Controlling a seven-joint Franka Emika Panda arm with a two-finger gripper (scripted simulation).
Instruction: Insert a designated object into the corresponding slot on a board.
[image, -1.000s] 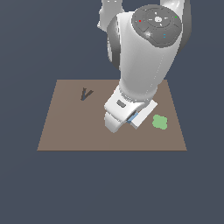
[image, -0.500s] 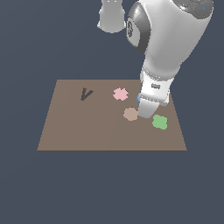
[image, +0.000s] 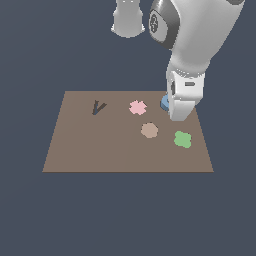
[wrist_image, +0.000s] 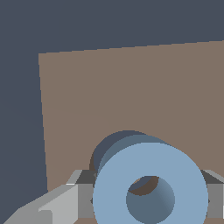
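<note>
The light-blue ring (wrist_image: 114, 188) is in the lower middle of the wrist view, held between my grey fingers (wrist_image: 81, 197). My gripper (wrist_image: 148, 197) is shut on it. A dark curved rim of the ring-shaped slot (wrist_image: 101, 151) shows just behind the ring, and brown shows through the ring's hole. In the exterior view my gripper (image: 179, 111) stands low over the far right part of the brown board (image: 110, 150). Only an edge of the ring (image: 164, 103) peeks out beside it. The slot is hidden there behind the gripper.
On the board lie a pink clover piece (image: 137, 107), a tan polygon piece (image: 149, 130) and a green clover piece (image: 183, 139). A dark V-shaped recess (image: 98, 107) is at the far left. The board's far edge (wrist_image: 131, 47) is close.
The arm has moved with the ring toward the board's far right corner, uncovering the pink and tan pieces. The gripper stays shut on the ring.
</note>
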